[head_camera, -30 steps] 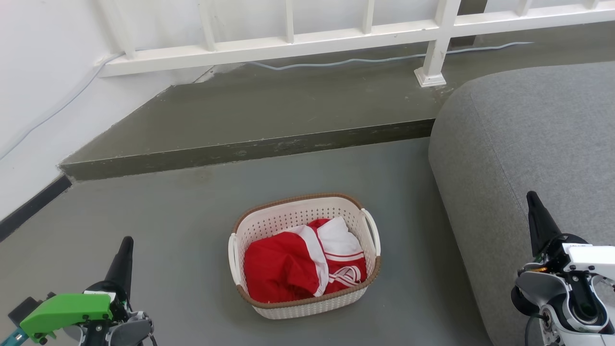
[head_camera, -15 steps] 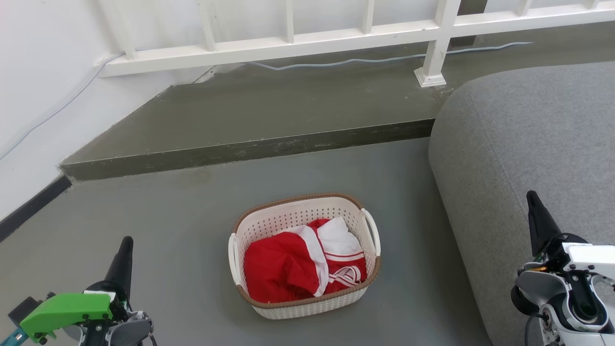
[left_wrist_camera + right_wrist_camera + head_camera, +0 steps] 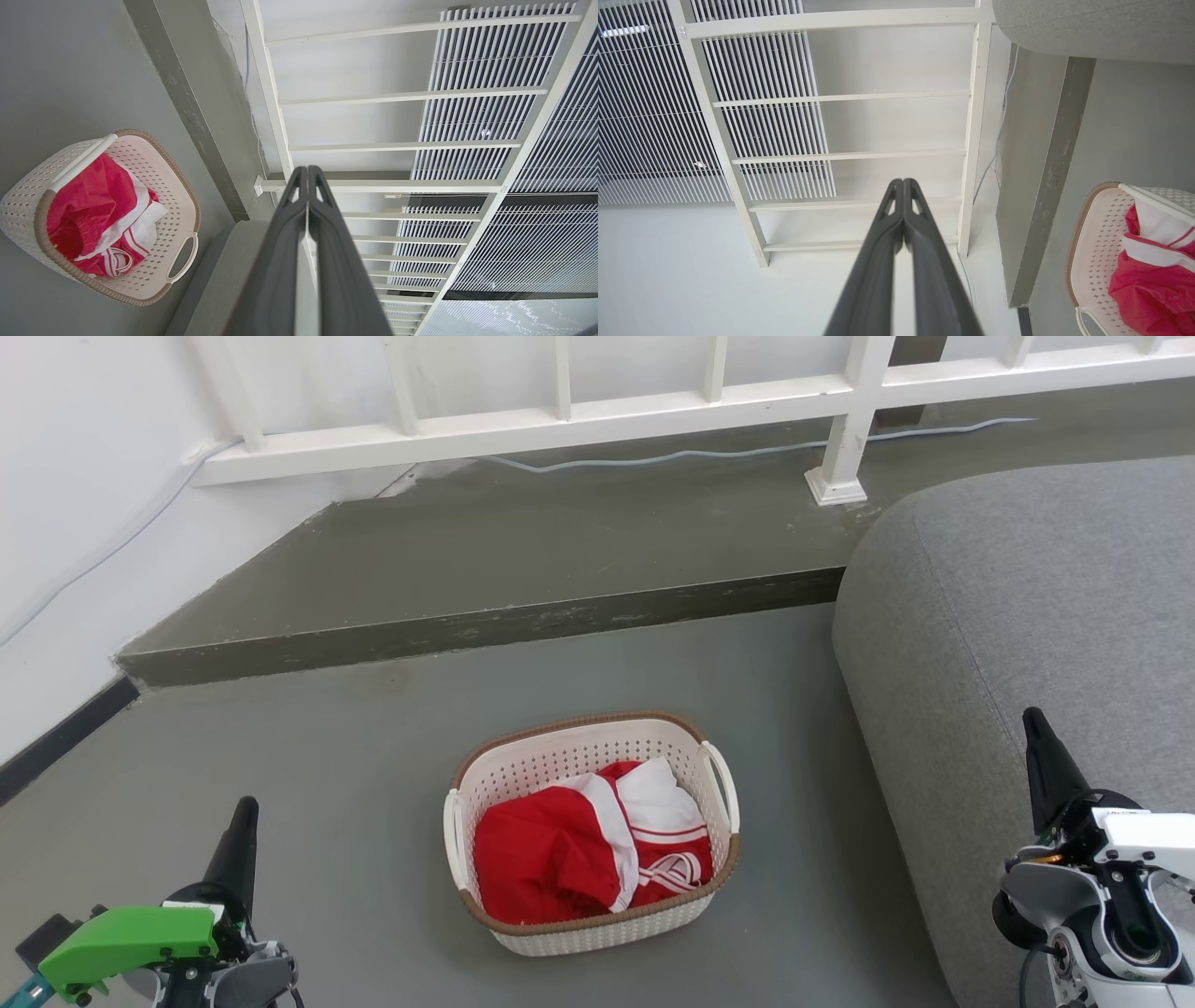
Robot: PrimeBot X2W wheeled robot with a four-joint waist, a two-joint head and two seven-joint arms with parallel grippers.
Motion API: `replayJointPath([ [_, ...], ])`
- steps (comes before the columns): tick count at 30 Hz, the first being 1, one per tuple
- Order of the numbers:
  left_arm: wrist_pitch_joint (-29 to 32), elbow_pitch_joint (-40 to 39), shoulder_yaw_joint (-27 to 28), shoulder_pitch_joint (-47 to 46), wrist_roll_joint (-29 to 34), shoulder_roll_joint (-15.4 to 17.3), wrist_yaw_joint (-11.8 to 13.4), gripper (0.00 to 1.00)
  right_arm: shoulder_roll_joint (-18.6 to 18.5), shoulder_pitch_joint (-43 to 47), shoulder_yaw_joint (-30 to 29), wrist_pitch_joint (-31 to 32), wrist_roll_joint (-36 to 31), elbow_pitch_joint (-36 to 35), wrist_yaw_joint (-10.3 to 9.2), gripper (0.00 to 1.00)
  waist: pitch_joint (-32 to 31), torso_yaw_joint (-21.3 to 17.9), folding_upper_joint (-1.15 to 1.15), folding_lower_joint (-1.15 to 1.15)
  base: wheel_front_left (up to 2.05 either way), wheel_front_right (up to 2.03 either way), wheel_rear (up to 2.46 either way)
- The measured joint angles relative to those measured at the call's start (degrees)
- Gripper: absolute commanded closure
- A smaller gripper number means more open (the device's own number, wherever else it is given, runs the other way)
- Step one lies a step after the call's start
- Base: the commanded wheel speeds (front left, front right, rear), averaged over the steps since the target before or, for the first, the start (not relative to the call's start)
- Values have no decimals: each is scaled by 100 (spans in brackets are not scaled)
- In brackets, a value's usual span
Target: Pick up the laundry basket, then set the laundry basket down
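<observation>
My wrist views show the left gripper (image 3: 307, 171) and right gripper (image 3: 903, 183) closed, empty; the head view gives the whole laundry basket (image 3: 560, 758) on the floor (image 3: 373, 784) between them, cropped on the right wrist

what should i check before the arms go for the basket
1. Basket upright on floor: ok.
2. Handles uncovered: ok.
3. Clothes inside the rim: ok.
4. Left claw open: not ok, shut.
5. Right claw open: not ok, shut.
6. Basket apart from sofa: ok.
</observation>
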Motion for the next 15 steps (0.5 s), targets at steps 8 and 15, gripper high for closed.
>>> replayJointPath([
  [8,5,14,3,-3,0,0,0,100,11,-2,-3,0,0,9,0,100,0,0,0,0,0,0,0],
  [15,7,30,5,-8,0,0,-1,100,13,-3,-8,1,0,21,1,100,-1,0,0,0,0,0,0],
])
